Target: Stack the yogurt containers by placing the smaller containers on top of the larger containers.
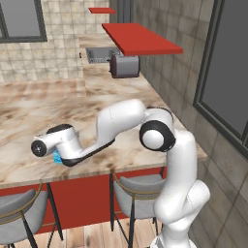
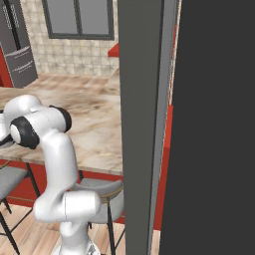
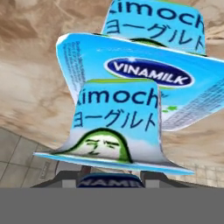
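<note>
Up close in the hand view, a light-blue yogurt container [image 3: 117,120] with a "Kimochi" label and a flared rim sits between my gripper [image 3: 109,178] fingers, which are shut on it; the dark fingertips [image 3: 65,177] barely show beside its rim. Just beyond it stands the larger container [image 3: 144,72], wide, with a dark-blue "Vinamilk" oval. Behind that oval shows the same container's Kimochi-labelled side [image 3: 155,22]. In the left base view my hand hangs low over the marble counter [image 1: 29,116] near its front edge, and a sliver of the held tub [image 1: 57,158] peeks from under it.
A grey toaster-like appliance [image 1: 125,66] and a sink [image 1: 99,54] stand at the back under red shelves [image 1: 140,38]. Grey stools [image 1: 138,186] stand below the counter's front edge. A dark pillar [image 2: 149,124] blocks the right half of the right base view.
</note>
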Controlling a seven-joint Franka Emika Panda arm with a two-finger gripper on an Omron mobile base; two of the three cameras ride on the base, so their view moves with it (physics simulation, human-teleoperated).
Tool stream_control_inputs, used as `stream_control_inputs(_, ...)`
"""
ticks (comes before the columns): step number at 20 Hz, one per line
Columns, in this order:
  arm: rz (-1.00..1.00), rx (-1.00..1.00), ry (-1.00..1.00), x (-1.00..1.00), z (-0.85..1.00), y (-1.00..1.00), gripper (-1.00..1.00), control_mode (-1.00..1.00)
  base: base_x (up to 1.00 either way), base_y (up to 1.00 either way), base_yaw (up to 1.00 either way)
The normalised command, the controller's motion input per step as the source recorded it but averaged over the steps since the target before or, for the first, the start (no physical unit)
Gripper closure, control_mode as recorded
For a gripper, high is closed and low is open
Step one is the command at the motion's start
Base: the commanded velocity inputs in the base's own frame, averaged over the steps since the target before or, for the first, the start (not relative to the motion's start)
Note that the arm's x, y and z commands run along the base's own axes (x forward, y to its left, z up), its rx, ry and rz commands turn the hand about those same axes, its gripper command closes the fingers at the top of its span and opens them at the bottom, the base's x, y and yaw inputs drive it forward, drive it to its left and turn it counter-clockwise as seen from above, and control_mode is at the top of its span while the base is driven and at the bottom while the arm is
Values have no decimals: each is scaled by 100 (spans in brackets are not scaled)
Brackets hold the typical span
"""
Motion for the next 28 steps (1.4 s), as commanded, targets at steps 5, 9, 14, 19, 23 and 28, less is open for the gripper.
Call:
stream_control_inputs(5, 0, 0, 0, 5, -6, 0, 100, -100, 0, 0, 0)
stream_control_inputs(9, 0, 0, -2, 0, -1, 0, 100, -100, 0, 0, 0)
stream_control_inputs(14, 0, 2, -6, 0, 0, -2, -100, -100, 0, 0, 0)
stream_control_inputs(19, 0, 3, -11, 0, 0, -11, -100, -100, 0, 0, 0)
stream_control_inputs(23, 0, 3, -11, 0, 0, -11, -100, -100, 0, 0, 0)
stream_control_inputs(28, 0, 4, -19, -32, 20, 2, -100, -100, 0, 0, 0)
